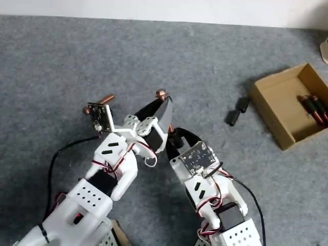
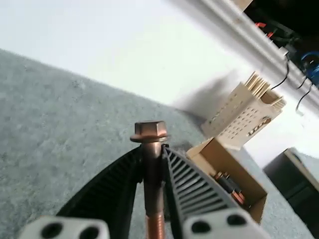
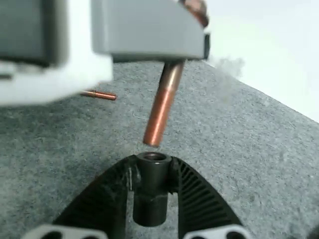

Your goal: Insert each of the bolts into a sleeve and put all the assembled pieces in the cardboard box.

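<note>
- A grey, carpet-covered counter (image 1: 61, 56) carries the scene. The two white arms rise from its near edge and meet close to the middle.
- A shallow brown cardboard box (image 1: 266, 102) stands open well off to the right of that meeting point, nearer the right arm. Dark-and-copper assembled pieces (image 1: 313, 108) lie inside it.
- The left end effector (image 2: 153, 152) is clenched on a long copper-coloured hex-head bolt (image 2: 148, 130), gripping the shank just below the head. The threaded end points toward the other arm.
- The right end effector (image 3: 151, 172) is clamped around a short black cylindrical sleeve (image 3: 151, 199), whose open bore faces the bolt.
- The bolt's tip sits just off the sleeve's mouth, close but not inside. Its long axis leans at an angle to the sleeve's axis, so the coming move likely calls for squaring the two before sliding the shank in.
- Nothing stands between tip and bore.
- Two small black loose sleeves (image 1: 243, 104) lie on the counter just beside the box's left wall, between the arms and the box. By judgement, a carry to the box would have to pass above them.
- A copper-coloured loose bolt (image 1: 106, 98) lies flat on the counter beyond the left arm, partly hidden by that arm's wrist camera board.
</note>
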